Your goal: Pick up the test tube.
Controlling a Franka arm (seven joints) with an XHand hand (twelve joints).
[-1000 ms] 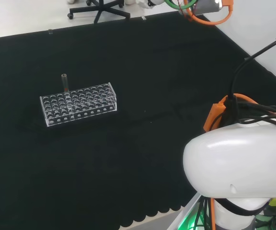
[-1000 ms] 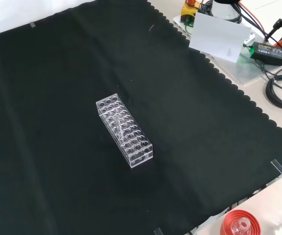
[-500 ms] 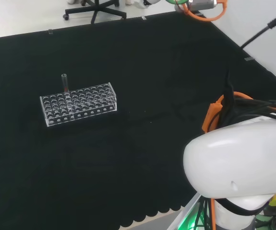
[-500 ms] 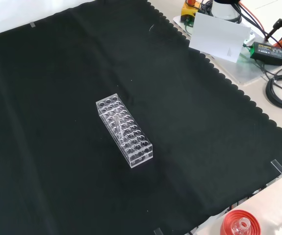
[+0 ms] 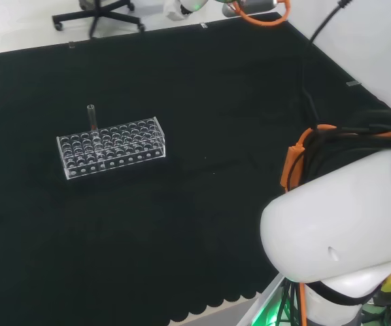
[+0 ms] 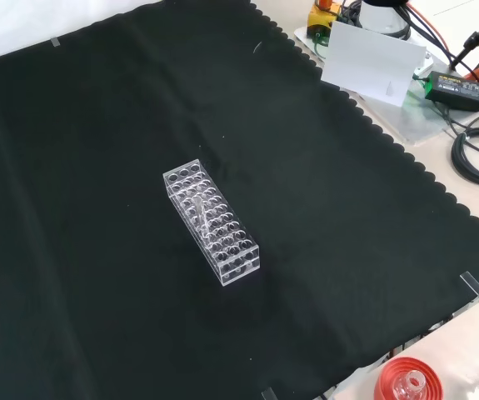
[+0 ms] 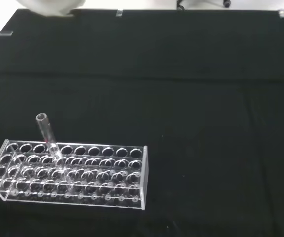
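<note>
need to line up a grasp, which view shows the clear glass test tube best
The wrist view: the clear glass test tube stands large above the clear plastic rack, open mouth visible. The head view shows it small but upright. The front view shows it faint against the rack's holes.

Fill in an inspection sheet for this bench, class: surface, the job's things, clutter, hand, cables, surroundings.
Surface: black cloth with a scalloped edge covers the bench.
Job's things: one clear glass test tube stands in a clear plastic rack of many holes, a little off the middle; other holes look empty.
Clutter: red ribbed ring stand at the front view's bottom edge.
Hand: a blurred white part; fingers cannot be judged.
Cables: orange and black cables on the arm; black coil beside the cloth.
Surroundings: office chair base on the floor beyond.
</note>
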